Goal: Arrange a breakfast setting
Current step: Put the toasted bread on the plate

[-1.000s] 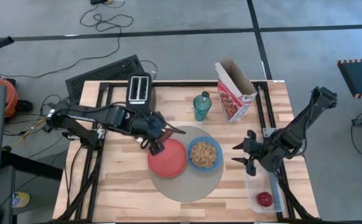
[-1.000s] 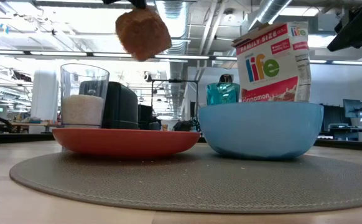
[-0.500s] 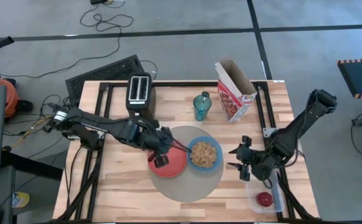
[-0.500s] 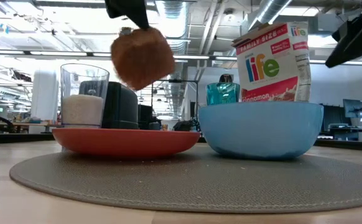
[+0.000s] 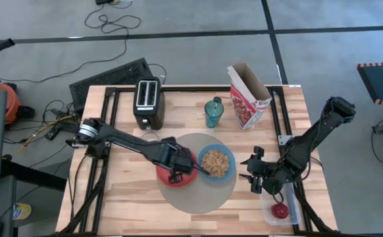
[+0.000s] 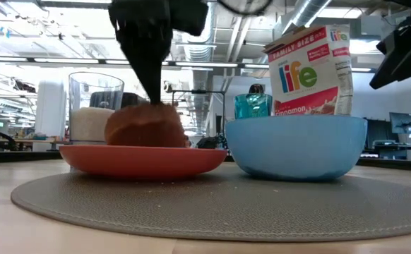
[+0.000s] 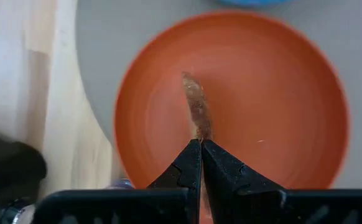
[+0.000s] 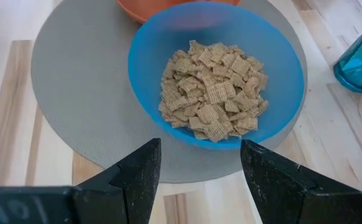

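Note:
The round grey-beige mat (image 5: 198, 197) carries the red-orange plate (image 5: 163, 176) and the blue bowl (image 5: 216, 162), which is full of cereal squares (image 8: 212, 93). My left gripper (image 5: 179, 170) is over the plate, shut on the toast slice (image 6: 145, 127). My right gripper (image 5: 253, 175) is open and empty, just right of the mat, facing the bowl. The teal tumbler (image 5: 213, 112) stands behind the mat. The small clear glass (image 6: 92, 106) shows behind the plate in the low view. The small red fruit (image 5: 280, 210) lies in a clear tray at the near right. The spoon is out of view. My left gripper pinches the toast's upper edge (image 7: 199, 127) between its two fingers. The fingers come from above, pointing down. The toast stands on edge below them, its lower edge (image 6: 145, 143) down on the plate (image 6: 142, 159).
The black toaster (image 5: 148, 102) stands at the back left. The open cereal box (image 5: 247, 99) stands at the back right, next to the tumbler. The clear tray (image 5: 290, 214) sits at the table's near right corner. Bare wood lies to the near left.
My left gripper has gone down and toward the near edge, over the plate, still shut on the toast. The toast has come down from well above the plate onto it. My right gripper has moved a little toward the near edge and toward the mat.

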Robot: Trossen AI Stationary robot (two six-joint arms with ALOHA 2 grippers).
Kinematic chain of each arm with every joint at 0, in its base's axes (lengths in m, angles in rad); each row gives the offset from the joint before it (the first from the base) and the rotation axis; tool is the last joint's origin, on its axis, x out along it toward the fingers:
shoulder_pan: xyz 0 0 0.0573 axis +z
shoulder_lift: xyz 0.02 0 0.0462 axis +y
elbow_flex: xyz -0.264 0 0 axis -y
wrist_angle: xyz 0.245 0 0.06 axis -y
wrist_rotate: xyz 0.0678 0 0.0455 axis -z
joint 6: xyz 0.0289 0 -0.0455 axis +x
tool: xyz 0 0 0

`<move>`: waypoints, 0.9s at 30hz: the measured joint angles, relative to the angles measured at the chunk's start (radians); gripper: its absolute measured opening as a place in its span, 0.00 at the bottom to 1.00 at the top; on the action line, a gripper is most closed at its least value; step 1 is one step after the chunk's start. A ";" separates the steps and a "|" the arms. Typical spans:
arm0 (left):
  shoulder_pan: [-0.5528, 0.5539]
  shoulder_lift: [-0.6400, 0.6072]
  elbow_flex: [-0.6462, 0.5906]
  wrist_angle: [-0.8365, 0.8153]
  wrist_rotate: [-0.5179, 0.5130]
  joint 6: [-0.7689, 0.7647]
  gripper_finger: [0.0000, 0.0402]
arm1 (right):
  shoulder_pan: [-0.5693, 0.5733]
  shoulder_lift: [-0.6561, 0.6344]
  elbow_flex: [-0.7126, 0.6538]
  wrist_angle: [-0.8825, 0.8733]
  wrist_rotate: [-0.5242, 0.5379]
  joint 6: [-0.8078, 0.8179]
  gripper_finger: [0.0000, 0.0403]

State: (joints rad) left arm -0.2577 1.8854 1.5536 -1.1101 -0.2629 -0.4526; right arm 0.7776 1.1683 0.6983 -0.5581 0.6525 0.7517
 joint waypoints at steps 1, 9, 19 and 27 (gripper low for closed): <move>0.000 0.014 0.000 -0.001 0.011 0.000 0.00 | 0.000 -0.001 0.000 0.001 0.000 0.000 0.62; 0.000 0.067 0.000 0.017 0.067 0.012 0.00 | -0.014 -0.001 0.000 0.009 0.001 0.000 0.62; 0.000 0.082 0.001 0.124 0.087 0.042 0.00 | -0.014 -0.001 0.000 0.014 0.001 -0.001 0.62; 0.000 0.097 0.000 0.138 0.101 0.030 0.10 | -0.014 -0.002 0.000 0.016 0.000 -0.001 0.62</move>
State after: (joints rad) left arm -0.2577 1.9820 1.5536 -0.9720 -0.1621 -0.4226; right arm 0.7635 1.1667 0.6983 -0.5425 0.6529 0.7509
